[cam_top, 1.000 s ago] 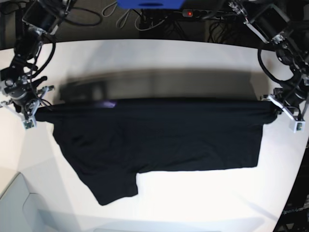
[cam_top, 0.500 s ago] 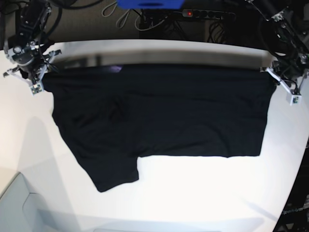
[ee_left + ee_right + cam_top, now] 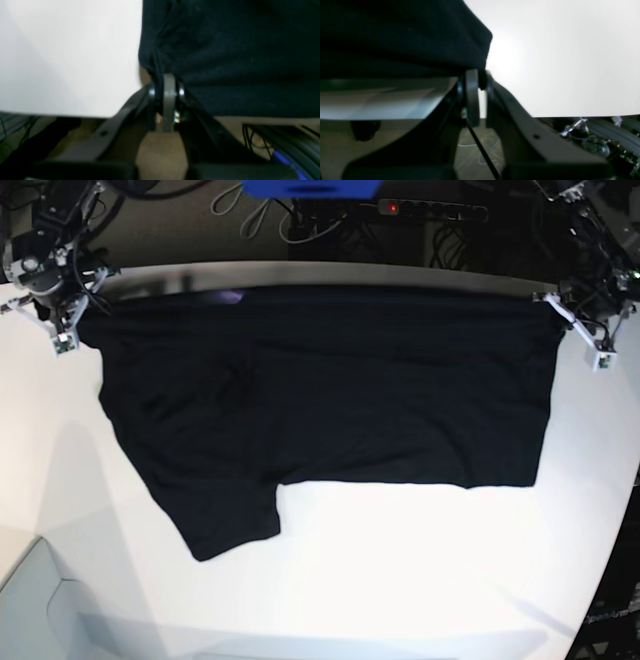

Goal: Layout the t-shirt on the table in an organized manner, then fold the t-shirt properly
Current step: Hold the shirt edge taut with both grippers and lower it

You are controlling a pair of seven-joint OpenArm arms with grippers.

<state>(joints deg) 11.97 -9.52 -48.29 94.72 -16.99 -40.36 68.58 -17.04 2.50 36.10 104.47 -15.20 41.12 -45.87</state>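
The t-shirt (image 3: pixel 330 390) has slid toward the top of the frame, stretched flat across the tabletop (image 3: pixel 420 580). The left gripper (image 3: pixel 575 330) and right gripper (image 3: pixel 65 315) each pinch a corner. Laying out looks nearly done; folding is left.

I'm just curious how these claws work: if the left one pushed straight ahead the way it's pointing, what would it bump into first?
Probably the t-shirt itself: the left gripper is already shut on its bunched edge, with the table beneath.

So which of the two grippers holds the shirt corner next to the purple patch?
The right gripper; the patch lies toward its end of the shirt, far from the left gripper.
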